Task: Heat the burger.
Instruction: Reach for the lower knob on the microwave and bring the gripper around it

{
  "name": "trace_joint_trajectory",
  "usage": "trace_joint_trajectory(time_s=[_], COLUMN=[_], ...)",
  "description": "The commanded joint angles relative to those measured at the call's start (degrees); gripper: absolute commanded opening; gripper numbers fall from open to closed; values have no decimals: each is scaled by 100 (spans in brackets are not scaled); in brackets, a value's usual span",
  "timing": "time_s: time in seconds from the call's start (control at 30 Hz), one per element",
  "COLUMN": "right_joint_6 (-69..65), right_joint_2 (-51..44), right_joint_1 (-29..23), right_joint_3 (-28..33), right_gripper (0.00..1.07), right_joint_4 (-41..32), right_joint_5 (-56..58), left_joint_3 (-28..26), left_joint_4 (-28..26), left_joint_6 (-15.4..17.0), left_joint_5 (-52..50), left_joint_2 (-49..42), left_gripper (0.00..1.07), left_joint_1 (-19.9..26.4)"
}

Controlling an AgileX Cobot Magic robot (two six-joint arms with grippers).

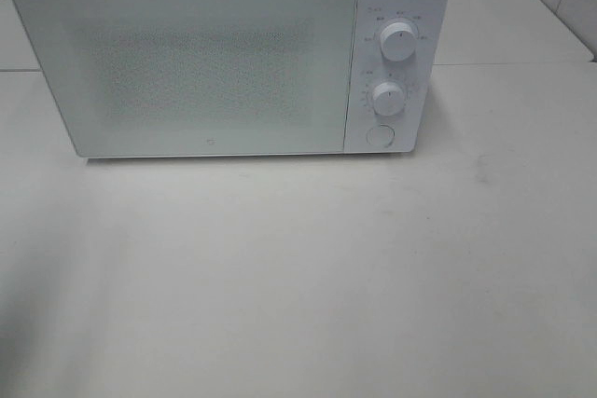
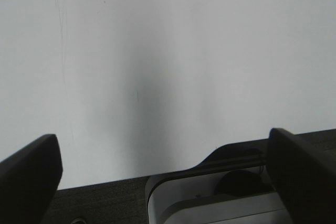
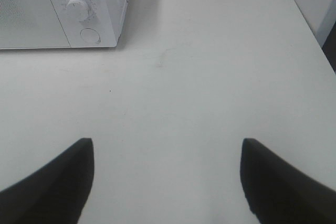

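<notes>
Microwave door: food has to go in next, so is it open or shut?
Shut. The door sits flush beside the panel, covering the whole front; none of the inside shows.

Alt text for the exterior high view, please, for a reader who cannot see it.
A closed white microwave stands at the back of a pale table. Its right-hand panel carries an upper dial, a lower dial and a round button beneath them. No burger shows in this view.

light: bright, even | shadows: soft | focus: slightly hazy, washed-out
</notes>
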State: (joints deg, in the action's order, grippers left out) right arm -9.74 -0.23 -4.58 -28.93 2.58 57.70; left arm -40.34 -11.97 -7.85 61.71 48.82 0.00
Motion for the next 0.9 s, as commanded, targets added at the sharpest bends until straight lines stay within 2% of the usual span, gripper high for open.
trace_joint_trajectory(time_s=[0.03, 0.1, 0.3, 0.5, 0.63, 0.9], right_joint_6=[-17, -17, -17, -17, -17, -17], right_joint_2=[-160, -160, -160, -160, -160, -160], right_joint_1=[17, 17, 17, 17, 17, 17], right_joint_3=[23, 23, 23, 23, 23, 23], right_gripper=[75, 75, 75, 75, 75, 75], right_joint_4=[17, 17, 17, 17, 17, 17], right_joint_5=[-63, -63, -63, -63, -63, -63], left_joint_3=[321, 630, 934, 1066, 1077, 1077], left_joint_4=[132, 218, 115, 149, 372, 418], left_joint_6=[132, 149, 195, 355, 510, 544], left_joint_5=[-143, -155, -258, -29, -29, -29], left_joint_2=[-252, -539, -1312, -1879, -2435, -3409], left_gripper=[98, 98, 98, 98, 98, 98], left_joint_1=[6, 6, 6, 6, 6, 6])
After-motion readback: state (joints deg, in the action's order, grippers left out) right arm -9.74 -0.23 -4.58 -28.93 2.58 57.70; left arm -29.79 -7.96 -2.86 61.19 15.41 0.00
